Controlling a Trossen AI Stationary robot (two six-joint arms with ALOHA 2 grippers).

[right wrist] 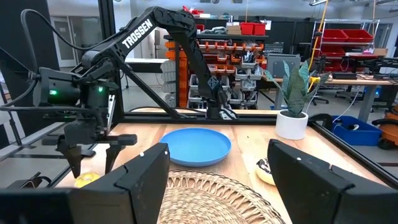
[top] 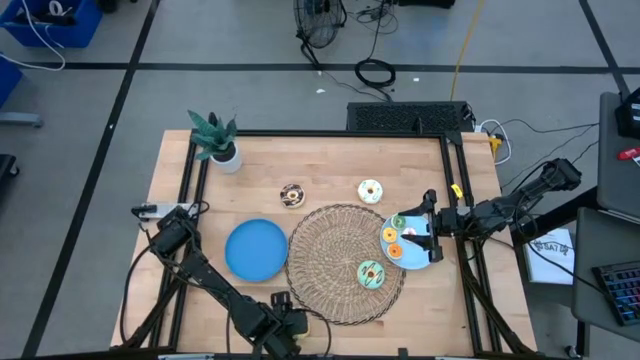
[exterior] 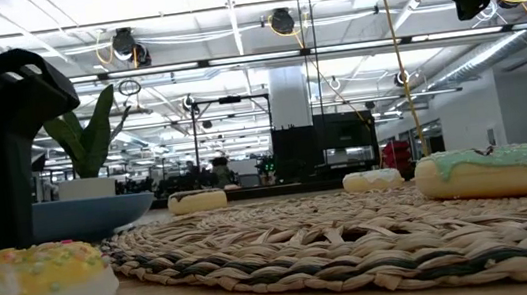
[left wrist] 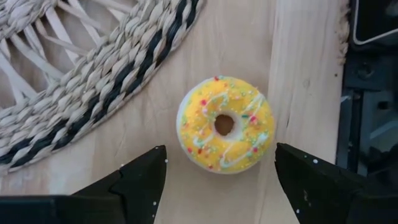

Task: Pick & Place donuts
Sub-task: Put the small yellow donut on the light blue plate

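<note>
Holding small donuts [top: 396,237]: right plate [top: 412,259] | left plate [top: 255,250]: bare | end effectors open, unladen

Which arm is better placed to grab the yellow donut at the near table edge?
Left. Its end effector hangs open right over the yellow donut, one finger on each side. The right end effector is over the far blue plate.

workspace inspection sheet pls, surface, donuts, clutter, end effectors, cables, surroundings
surface: wooden table, wicker mat in the middle
job's things: yellow donut on bare wood beside the mat; green donut on the mat; small donuts on right blue plate
clutter: potted plant, empty blue plate
grippers: left end effector open, straddling the yellow donut; right end effector open, over the right plate
cables: cables on floor
surroundings: workshop shelving
</note>
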